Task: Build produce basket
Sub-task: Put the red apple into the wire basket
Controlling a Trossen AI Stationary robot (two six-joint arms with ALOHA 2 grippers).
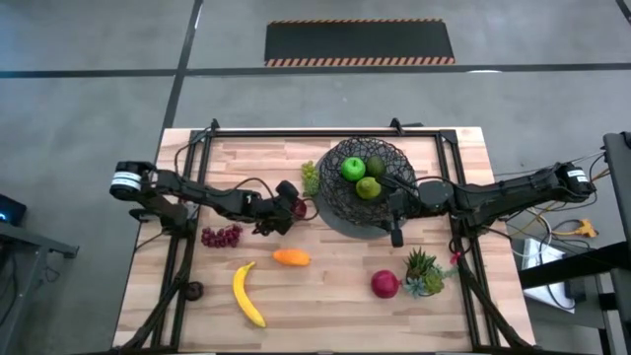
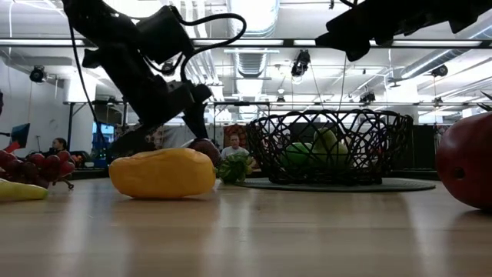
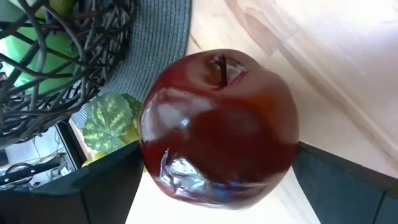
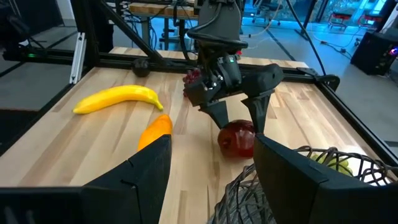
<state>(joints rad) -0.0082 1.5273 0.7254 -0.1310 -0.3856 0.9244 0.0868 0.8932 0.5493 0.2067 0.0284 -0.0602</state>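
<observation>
The left claw (image 1: 296, 208) stands spread wide just left of the basket (image 1: 340, 192), its two dark fingers (image 4: 219, 113) either side of a dark red apple (image 3: 217, 127) that sits on the tabletop (image 1: 325, 296); whether the pads touch the fruit I cannot tell. That apple is glossy and smooth, with a short brown stem and shiny reflections low on its skin. Just beside it lie the green grapes (image 1: 311, 177), against the basket's grey disc base.

The basket is a round bowl of thin black woven wire; inside are a green apple (image 1: 352, 169), a dark green avocado and a green pear (image 1: 369, 187). The right claw (image 1: 396, 235) hangs at the basket's near right edge, part-spread and holding nothing.

On the pale wood planks around lie purple grapes (image 1: 222, 236), an orange piece (image 1: 291, 257), a curved yellow banana (image 1: 246, 294), a red pomegranate (image 1: 385, 284) and a spiky potted plant (image 1: 424, 270). People (image 2: 233, 143) show far behind.
</observation>
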